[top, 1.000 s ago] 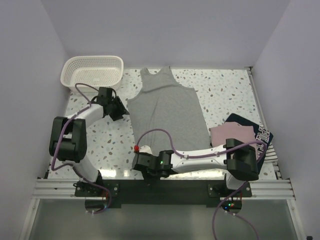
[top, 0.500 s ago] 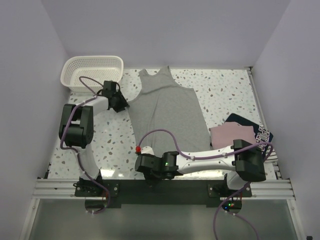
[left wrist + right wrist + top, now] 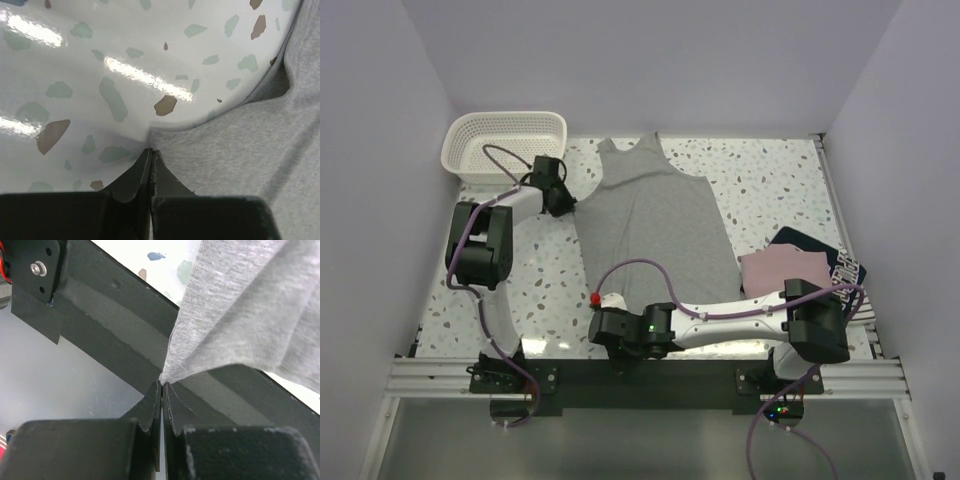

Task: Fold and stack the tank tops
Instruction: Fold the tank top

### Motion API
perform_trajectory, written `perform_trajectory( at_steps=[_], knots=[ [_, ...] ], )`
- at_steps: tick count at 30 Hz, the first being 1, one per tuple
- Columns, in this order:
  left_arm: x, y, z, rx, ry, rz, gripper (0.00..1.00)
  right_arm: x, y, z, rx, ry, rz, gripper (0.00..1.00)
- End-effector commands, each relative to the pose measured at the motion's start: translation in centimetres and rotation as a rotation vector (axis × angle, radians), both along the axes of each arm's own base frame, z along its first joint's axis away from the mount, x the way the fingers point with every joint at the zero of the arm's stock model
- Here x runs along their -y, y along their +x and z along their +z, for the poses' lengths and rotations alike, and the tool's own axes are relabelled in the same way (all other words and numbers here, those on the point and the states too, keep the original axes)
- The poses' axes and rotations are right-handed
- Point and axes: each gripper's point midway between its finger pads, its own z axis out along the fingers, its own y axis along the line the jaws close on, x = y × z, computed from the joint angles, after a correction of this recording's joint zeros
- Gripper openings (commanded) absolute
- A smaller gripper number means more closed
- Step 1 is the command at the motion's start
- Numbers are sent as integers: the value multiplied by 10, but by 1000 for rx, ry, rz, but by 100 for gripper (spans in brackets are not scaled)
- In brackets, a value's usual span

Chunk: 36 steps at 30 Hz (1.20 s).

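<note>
The grey tank top (image 3: 655,220) lies spread flat in the middle of the table, neck toward the far side. My left gripper (image 3: 569,203) is at its left edge below the armhole; in the left wrist view the jaws (image 3: 151,150) are shut, pinching the hem of the grey cloth (image 3: 250,150). My right gripper (image 3: 605,303) holds the near left corner; its jaws (image 3: 163,383) are shut on a lifted tip of the grey fabric (image 3: 240,310). At the right lies the folded pink tank top (image 3: 780,268) on the navy tank top (image 3: 842,266).
A white lattice basket (image 3: 505,140) stands at the far left corner, just behind the left arm. The speckled tabletop (image 3: 100,75) shows left of the grey top. The black frame rail (image 3: 110,305) at the table's near edge runs under my right gripper.
My left gripper moved toward the far right to the grey top's left edge and went from open to shut on it. The right arm shifted only slightly.
</note>
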Motion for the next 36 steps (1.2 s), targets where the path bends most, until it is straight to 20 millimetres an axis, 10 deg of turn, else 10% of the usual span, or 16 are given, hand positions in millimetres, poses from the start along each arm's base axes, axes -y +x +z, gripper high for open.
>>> perform_trajectory(
  at_steps=[1, 9, 19, 36],
  knots=[
    [-18, 17, 19, 36, 97, 54, 0, -22, -8, 5, -27, 42, 26, 0],
    [-48, 36, 79, 117, 192, 130, 0, -81, -8, 5, -36, 90, 87, 0],
    [-62, 48, 103, 139, 247, 107, 0, -136, 0, 20, -75, 175, 119, 0],
    [18, 70, 108, 172, 128, -10, 0, -51, 38, 29, -59, 220, -68, 0]
  ],
)
